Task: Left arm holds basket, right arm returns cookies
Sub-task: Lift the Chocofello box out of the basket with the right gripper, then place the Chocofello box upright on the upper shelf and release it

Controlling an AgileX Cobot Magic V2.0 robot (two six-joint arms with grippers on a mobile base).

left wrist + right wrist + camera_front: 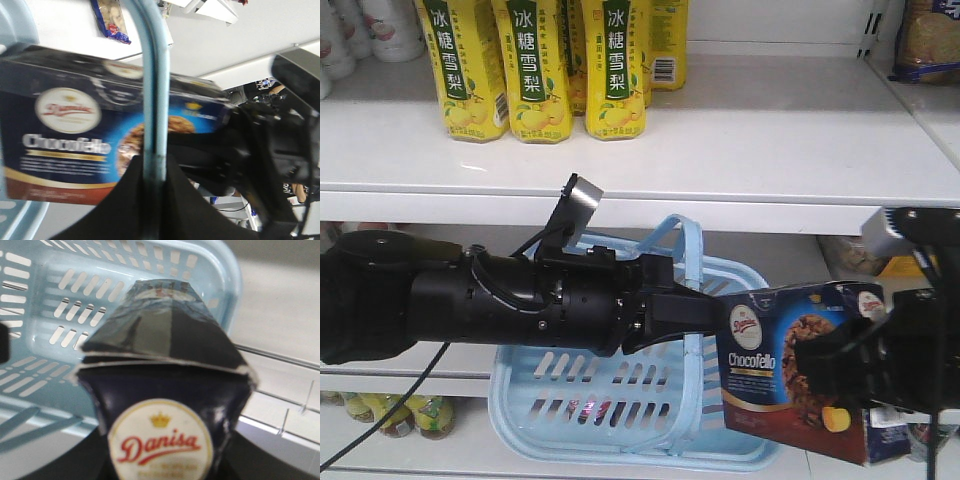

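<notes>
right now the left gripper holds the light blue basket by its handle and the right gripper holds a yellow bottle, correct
No. The right gripper holds the Chocofello cookie box, not a yellow bottle. The exterior front view shows it. The left gripper does hold the light blue basket by its handle.

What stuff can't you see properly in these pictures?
- Inside the basket: the left arm covers it in the front view, and the cookies block part of it in the right wrist view.
- Small print on the cookies: blurred in the left wrist view.
- The right arm: mostly cut off by the front view's right edge.
</notes>
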